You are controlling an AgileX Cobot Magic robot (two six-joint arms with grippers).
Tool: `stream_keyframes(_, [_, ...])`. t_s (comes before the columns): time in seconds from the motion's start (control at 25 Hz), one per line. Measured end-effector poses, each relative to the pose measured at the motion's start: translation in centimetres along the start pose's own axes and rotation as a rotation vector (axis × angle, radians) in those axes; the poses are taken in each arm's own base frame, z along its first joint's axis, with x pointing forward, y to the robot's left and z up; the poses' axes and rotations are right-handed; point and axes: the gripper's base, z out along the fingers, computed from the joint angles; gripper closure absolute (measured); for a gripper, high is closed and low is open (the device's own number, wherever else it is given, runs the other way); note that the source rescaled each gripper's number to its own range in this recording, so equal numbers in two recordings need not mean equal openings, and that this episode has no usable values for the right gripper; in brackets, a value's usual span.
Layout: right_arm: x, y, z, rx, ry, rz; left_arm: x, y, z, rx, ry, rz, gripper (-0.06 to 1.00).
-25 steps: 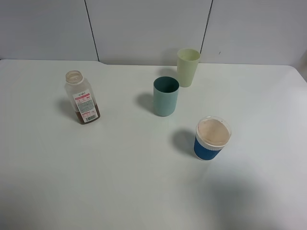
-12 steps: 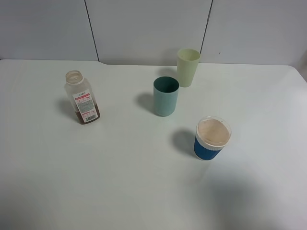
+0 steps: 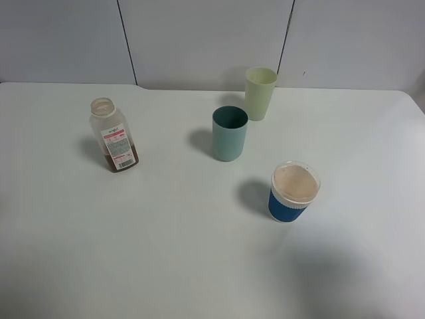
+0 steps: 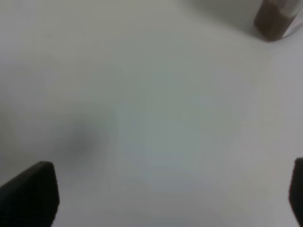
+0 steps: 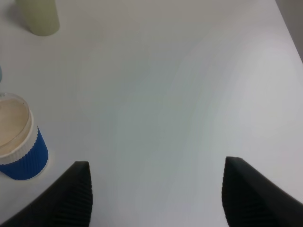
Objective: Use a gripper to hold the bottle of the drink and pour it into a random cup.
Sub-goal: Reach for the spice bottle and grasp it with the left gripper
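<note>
The bottle of the drink (image 3: 113,143) stands upright, uncapped, on the left of the white table, with brown liquid in its lower part; its base also shows in the left wrist view (image 4: 276,20). The teal cup (image 3: 230,133) stands upright near the middle. Neither gripper shows in the high view. My left gripper (image 4: 165,196) is open and empty above bare table, well short of the bottle. My right gripper (image 5: 158,196) is open and empty over bare table, to the right of the cups.
A pale yellow-green tumbler (image 3: 260,93) stands behind the teal cup; it also shows in the right wrist view (image 5: 39,16). A blue-sleeved cup with a clear lid (image 3: 293,192) stands front right and shows in the right wrist view (image 5: 18,139). The table's right edge (image 5: 289,28) is near.
</note>
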Motion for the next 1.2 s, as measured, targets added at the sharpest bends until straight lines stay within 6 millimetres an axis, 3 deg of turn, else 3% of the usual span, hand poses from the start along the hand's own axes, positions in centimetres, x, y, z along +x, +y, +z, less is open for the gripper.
stream_keyframes(0.4, [0.0, 0.0, 0.0, 0.000, 0.000, 0.000, -0.6, -0.4, 2.3, 0.010, 0.104, 0.093, -0.04])
stream_keyframes(0.88, [0.0, 0.0, 0.0, 0.000, 0.000, 0.000, -1.4, -3.3, 4.3, 0.106, 0.118, 0.295, -0.04])
stream_keyframes(1.2, [0.0, 0.0, 0.0, 0.000, 0.000, 0.000, -0.7, -4.4, 6.8, 0.146, 0.149, 0.311, -0.04])
